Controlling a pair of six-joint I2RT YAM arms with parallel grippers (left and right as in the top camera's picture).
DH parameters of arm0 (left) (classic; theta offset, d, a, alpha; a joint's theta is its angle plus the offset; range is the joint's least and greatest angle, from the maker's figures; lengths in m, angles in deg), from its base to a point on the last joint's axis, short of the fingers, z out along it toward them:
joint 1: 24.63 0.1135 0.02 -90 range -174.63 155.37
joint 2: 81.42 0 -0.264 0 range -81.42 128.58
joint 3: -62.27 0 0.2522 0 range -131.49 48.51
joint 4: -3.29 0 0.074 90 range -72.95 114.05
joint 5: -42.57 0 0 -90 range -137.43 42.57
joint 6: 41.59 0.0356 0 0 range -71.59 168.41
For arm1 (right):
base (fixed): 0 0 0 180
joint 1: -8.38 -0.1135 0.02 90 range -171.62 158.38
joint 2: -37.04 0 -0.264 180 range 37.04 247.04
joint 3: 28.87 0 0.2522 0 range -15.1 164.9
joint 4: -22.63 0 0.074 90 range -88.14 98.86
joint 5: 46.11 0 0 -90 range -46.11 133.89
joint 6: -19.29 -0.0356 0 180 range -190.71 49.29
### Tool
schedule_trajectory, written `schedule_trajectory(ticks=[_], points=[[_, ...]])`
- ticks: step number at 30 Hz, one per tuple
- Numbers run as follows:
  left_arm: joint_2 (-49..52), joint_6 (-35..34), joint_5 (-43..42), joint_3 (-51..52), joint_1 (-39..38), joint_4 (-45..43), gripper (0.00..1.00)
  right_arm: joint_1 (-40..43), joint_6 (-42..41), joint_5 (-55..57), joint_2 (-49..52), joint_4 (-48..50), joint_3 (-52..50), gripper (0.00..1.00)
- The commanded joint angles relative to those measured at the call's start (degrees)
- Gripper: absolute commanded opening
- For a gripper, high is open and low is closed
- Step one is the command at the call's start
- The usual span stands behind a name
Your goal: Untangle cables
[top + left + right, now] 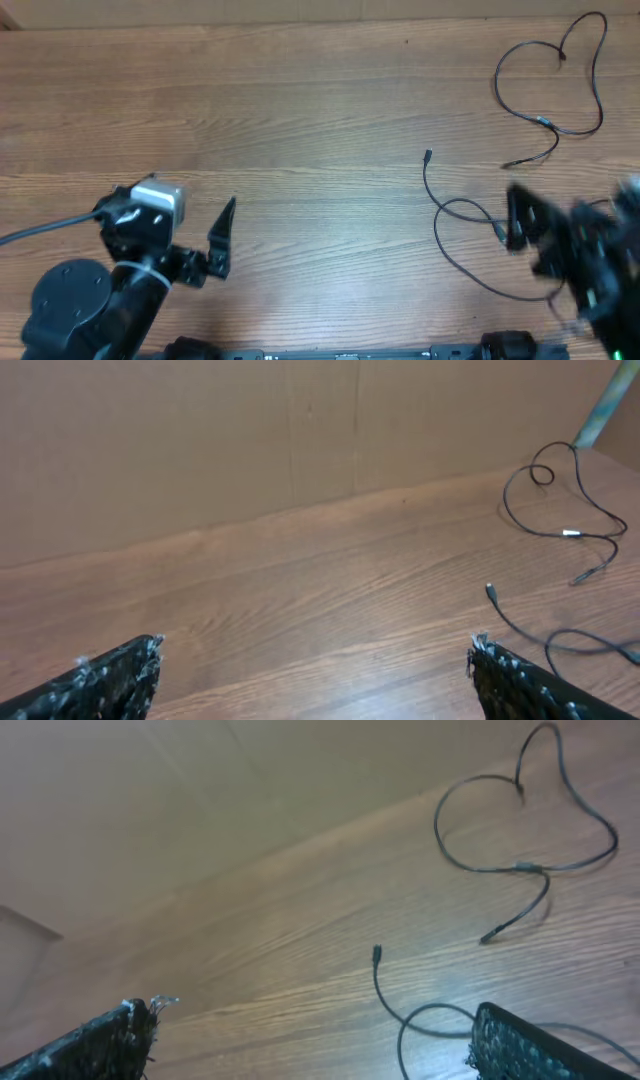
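While your right gripper (312, 1012) hangs with its fingers spread wide and nothing between them, the near cable (461, 201) lies just below it on the table (250, 100). There's a small loop beside the right finger, and its plug (427, 155) points off toward the middle. The far cable (541, 120) sits in the back right corner, curled into a heart-shaped loop. From above the two look apart, with no crossing that I can see. So the job now, I'd say, is opening out that near loop. Come down on a straight run just beside the loop, not on the spot where the cord crosses itself. Close gently, then draw toward bare wood, away from the far cable, keeping low so the cord doesn't flick. The overhead view is blurred around your right arm, so aim by the wrist view. Your left gripper (312, 650) is open and empty too, well off to the left. It could pin the plug end if the cord slides.
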Motion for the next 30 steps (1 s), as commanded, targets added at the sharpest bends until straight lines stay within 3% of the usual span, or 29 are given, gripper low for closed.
schedule_trajectory(ticks=[1, 4, 6, 9, 12, 18, 24, 30], points=[[-0.2, -0.1, 0.2, -4.9, 0.2, 4.9, 1.00, 0.2, 0.7, -1.0, -3.7, -4.5, 0.2, 1.00], [-0.2, 0.0, 0.6, -9.8, 0.2, 9.9, 1.00, 0.2, 0.7, -3.0, -3.8, -8.4, 0.1, 1.00], [-0.3, 0.1, 5.4, -15.4, 0.2, 16.0, 1.00, 0.2, 0.7, -3.0, -3.8, -10.2, 0.0, 1.00], [-0.3, 0.0, 11.6, -17.9, 0.2, 21.4, 1.00, 0.2, 0.8, -3.0, -3.8, -10.5, 0.0, 1.00], [-1.6, -0.3, 12.0, -17.7, 0.2, 23.9, 1.00, 0.2, 0.8, -3.0, -3.8, -10.6, 0.0, 1.00], [-6.1, 1.1, 14.0, -16.2, 0.3, 23.6, 1.00, 0.2, 0.8, -3.0, -3.8, -12.4, 0.0, 1.00], [-13.1, 1.4, 15.4, -8.1, 0.3, 20.0, 1.00, 0.2, 0.8, -2.6, -3.8, -12.1, 0.0, 1.00], [-15.0, 1.4, 15.4, -2.2, 0.3, 16.1, 1.00, 0.2, 0.8, 4.6, -3.8, -6.8, 0.0, 1.00]])
